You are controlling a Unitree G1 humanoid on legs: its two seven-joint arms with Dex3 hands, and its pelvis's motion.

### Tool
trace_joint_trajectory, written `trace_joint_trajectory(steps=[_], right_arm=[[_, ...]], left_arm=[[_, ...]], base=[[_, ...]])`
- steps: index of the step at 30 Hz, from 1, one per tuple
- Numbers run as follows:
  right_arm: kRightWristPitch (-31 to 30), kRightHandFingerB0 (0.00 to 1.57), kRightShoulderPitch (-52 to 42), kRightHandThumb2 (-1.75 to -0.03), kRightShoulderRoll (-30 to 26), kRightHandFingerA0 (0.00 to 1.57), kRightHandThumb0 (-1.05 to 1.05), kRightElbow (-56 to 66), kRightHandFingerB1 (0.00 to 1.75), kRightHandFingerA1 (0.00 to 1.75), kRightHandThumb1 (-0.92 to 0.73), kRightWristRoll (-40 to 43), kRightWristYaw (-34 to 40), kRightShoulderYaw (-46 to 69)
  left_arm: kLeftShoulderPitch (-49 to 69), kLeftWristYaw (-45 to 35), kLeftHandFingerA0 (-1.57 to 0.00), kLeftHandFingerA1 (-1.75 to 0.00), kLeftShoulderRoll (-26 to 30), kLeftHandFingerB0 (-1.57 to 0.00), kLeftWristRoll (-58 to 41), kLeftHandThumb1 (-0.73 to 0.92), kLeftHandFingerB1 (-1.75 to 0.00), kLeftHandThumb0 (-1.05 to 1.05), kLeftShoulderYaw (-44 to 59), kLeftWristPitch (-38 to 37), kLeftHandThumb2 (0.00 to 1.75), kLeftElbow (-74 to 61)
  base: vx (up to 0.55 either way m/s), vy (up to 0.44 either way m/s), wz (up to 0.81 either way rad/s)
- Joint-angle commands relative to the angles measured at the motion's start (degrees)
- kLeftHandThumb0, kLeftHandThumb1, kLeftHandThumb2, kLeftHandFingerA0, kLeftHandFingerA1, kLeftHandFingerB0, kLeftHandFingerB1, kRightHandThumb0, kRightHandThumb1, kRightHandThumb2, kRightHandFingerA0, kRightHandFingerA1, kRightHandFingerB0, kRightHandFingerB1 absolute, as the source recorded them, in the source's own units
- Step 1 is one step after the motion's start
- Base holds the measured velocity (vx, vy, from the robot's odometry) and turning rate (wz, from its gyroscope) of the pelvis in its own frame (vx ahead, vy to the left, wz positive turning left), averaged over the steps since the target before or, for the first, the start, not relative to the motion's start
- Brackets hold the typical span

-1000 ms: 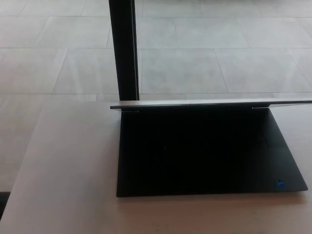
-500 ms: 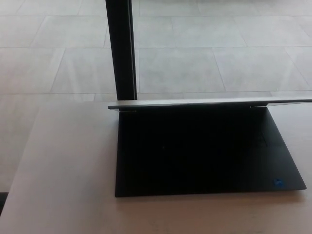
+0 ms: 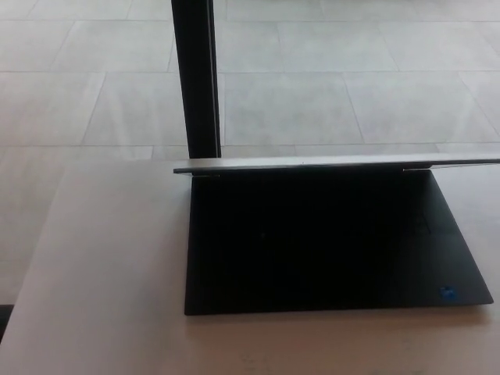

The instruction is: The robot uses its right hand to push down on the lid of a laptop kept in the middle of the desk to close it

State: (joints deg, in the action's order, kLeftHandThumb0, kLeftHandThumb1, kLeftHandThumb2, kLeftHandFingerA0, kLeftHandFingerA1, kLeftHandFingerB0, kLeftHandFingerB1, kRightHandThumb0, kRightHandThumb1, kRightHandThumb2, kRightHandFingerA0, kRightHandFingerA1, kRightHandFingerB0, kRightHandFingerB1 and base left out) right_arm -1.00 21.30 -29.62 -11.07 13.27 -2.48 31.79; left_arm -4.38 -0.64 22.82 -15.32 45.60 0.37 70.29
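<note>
A floor of large pale tiles [image 3: 328, 86] fills the upper part of the head view, beyond the far edge of the desk. The light-coloured desk [image 3: 109, 281] takes up the lower part, with its left edge running down toward the bottom left corner of the picture. On it lies the laptop [image 3: 328, 242], set toward the right side and close to the far edge, its dark base flat on the surface. The silver lid [image 3: 336, 163] shows as a thin edge-on strip along the back of the base, open. A black upright post [image 3: 197, 78] rises behind the desk's far edge, just past the lid's left end. A small blue sticker [image 3: 448, 294] marks the base's near right corner. Neither hand appears, so the fingers' state cannot be told.
</note>
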Motion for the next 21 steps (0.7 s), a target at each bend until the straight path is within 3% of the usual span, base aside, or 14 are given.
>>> trace_joint_trajectory(steps=[1,2,3,5,7,9,10,11,13,14,15,16,19,21], right_arm=[[4.54,0.37,9.48,-0.70,-7.24,0.40,-0.88,6.71,0.37,0.55,-0.92,-15.57,-6.80,-18.32],[5.88,0.31,10.66,-0.90,-8.37,0.35,-0.96,6.21,0.41,0.58,-0.79,-20.33,-6.70,-22.04],[6.01,0.34,11.76,-0.73,-9.47,0.35,-0.89,6.24,0.36,0.52,-0.92,-23.80,-7.30,-25.28],[8.37,0.30,15.12,-0.83,-10.99,0.32,-0.92,4.38,0.35,0.50,-0.84,-30.80,-8.94,-31.97],[8.84,0.32,17.09,-0.73,-11.28,0.30,-0.87,3.05,0.32,0.48,-0.92,-32.41,-10.71,-35.18],[10.49,0.38,18.82,-0.77,-11.18,0.42,-0.93,1.44,0.36,0.43,-0.77,-34.01,-10.98,-37.91],[10.49,0.34,19.70,-0.70,-10.86,0.32,-0.89,0.62,0.34,0.50,-0.92,-34.35,-11.27,-39.23],[10.30,0.31,20.60,-0.85,-10.38,0.33,-0.98,-0.38,0.38,0.56,-0.78,-35.08,-11.63,-40.88],[10.43,0.29,21.35,-0.86,-9.48,0.30,-0.98,-1.35,0.38,0.56,-0.81,-36.71,-12.15,-44.00],[11.28,0.30,21.70,-0.74,-8.64,0.29,-0.90,-2.76,0.36,0.52,-0.92,-37.85,-12.13,-46.14],[11.08,0.31,21.40,-0.72,-8.47,0.28,-0.89,-3.12,0.35,0.52,-0.92,-38.25,-12.24,-47.35],[11.38,0.34,21.07,-0.72,-8.32,0.33,-0.88,-3.63,0.36,0.57,-0.92,-39.17,-12.15,-48.84],[12.34,0.34,19.72,-0.71,-8.52,0.35,-0.86,-4.49,0.34,0.55,-0.92,-41.52,-12.49,-52.76],[12.94,0.33,19.59,-0.87,-8.50,0.37,-0.93,-5.69,0.39,0.57,-0.78,-43.14,-10.80,-54.86]], left_arm=[[-0.58,0.18,-0.51,-0.72,3.15,-0.39,-4.97,0.75,-0.57,-0.80,2.29,0.63,1.17,1.64],[-0.58,0.29,-0.54,-0.70,3.09,-0.45,-5.09,0.92,-0.49,-0.85,2.36,0.52,0.74,1.64],[-0.68,0.69,-0.54,-0.68,3.08,-0.47,-5.31,0.92,-0.49,-0.84,2.53,0.57,0.73,1.71],[-0.71,0.85,-0.53,-0.69,3.09,-0.45,-5.27,0.92,-0.49,-0.84,2.39,0.64,0.75,1.56],[-0.73,1.02,-0.52,-0.67,3.10,-0.44,-5.05,0.92,-0.49,-0.84,2.12,0.59,0.76,1.53],[-0.26,0.40,-0.52,-0.70,2.83,-0.42,-5.20,0.92,-0.49,-0.85,2.13,0.51,0.80,1.61],[-0.41,0.91,-0.53,-0.69,2.80,-0.45,-5.51,0.92,-0.50,-0.84,2.42,0.51,0.76,1.63],[-0.38,0.96,-0.53,-0.71,2.67,-0.45,-5.60,0.92,-0.50,-0.84,2.47,0.47,0.76,1.75],[-0.13,0.09,-0.51,-0.70,2.58,-0.46,-5.58,0.92,-0.50,-0.85,2.27,0.25,0.76,1.68],[-0.23,0.06,-0.52,-0.72,2.62,-0.46,-5.54,0.92,-0.51,-0.86,2.15,0.17,0.76,1.62],[-0.07,0.03,-0.53,-0.74,2.47,-0.43,-5.47,0.78,-0.55,-0.92,2.02,-0.08,0.94,1.59],[-0.04,0.17,-0.53,-0.68,2.42,-0.48,-5.43,0.92,-0.49,-0.85,1.96,-0.15,0.75,1.69],[0.01,0.22,-0.53,-0.70,2.48,-0.47,-5.54,0.92,-0.51,-0.87,1.99,0.13,0.74,1.77],[0.02,0.06,-0.53,-0.70,2.52,-0.46,-5.64,0.92,-0.50,-0.87,2.05,0.10,0.74,1.89]], base=[[0.00,0.000,0.00],[0.00,0.000,0.00],[0.00,0.000,0.00],[0.00,0.000,0.00],[0.00,0.000,0.00],[0.00,0.000,0.00],[0.00,0.000,0.00],[0.00,0.000,0.00],[0.00,0.000,0.00],[0.00,0.000,0.00],[0.00,0.000,0.00],[0.00,0.000,0.00],[0.00,0.000,0.00],[0.00,0.000,0.00]])
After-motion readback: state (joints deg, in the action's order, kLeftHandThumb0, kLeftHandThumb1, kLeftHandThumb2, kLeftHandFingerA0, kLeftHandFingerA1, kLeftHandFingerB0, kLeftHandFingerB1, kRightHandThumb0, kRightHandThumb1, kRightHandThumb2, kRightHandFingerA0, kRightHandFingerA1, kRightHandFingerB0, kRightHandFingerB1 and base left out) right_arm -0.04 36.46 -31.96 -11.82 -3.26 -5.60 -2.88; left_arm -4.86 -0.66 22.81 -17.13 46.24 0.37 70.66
